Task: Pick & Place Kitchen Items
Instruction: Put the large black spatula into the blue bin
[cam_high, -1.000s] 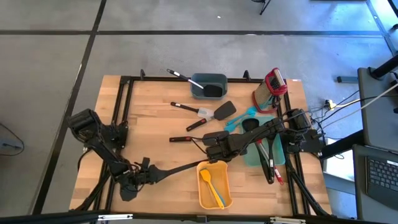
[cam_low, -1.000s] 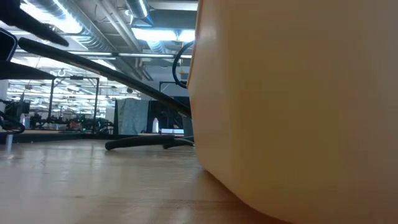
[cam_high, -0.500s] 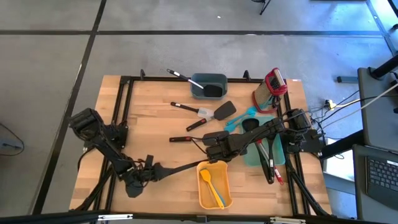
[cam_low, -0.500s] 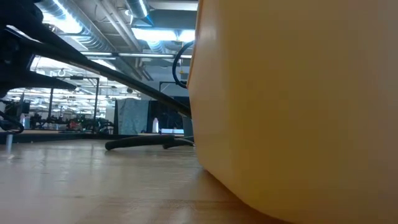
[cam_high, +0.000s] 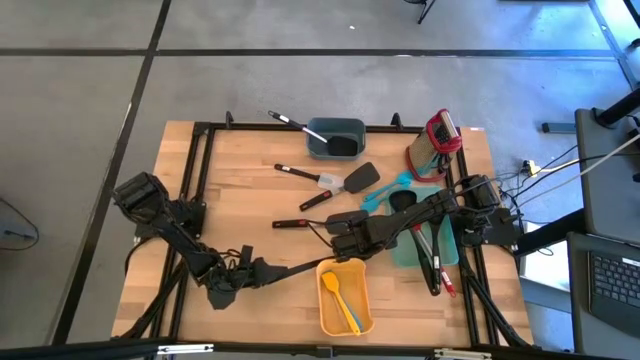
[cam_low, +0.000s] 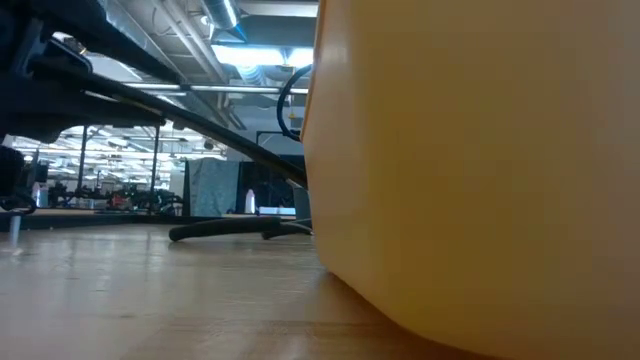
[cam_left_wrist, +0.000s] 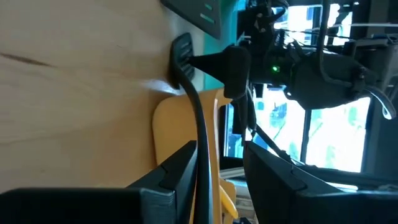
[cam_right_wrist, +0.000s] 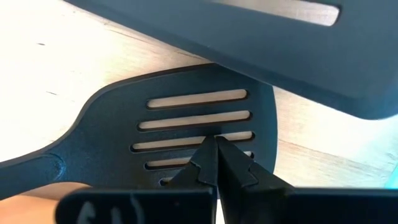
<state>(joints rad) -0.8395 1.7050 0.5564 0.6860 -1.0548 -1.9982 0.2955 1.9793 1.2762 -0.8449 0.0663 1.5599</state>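
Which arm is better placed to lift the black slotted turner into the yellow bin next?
Left, probably. The left gripper straddles the black slotted turner at its handle, beside the yellow bin; the right gripper is shut, with its tips over the slotted head.

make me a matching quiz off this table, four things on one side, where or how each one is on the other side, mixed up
Things
1. yellow plastic bin
2. grey-blue plastic bin
3. right gripper
4. left gripper

Places or states
A. shut, tips just over a black slotted turner
B. holds an yellow-headed spatula
C. at the table's far edge, a utensil handle sticking out over its rim
D. near the table's front left, with a long black handle running from it towards the yellow bin

Pairs: 1-B, 2-C, 3-A, 4-D
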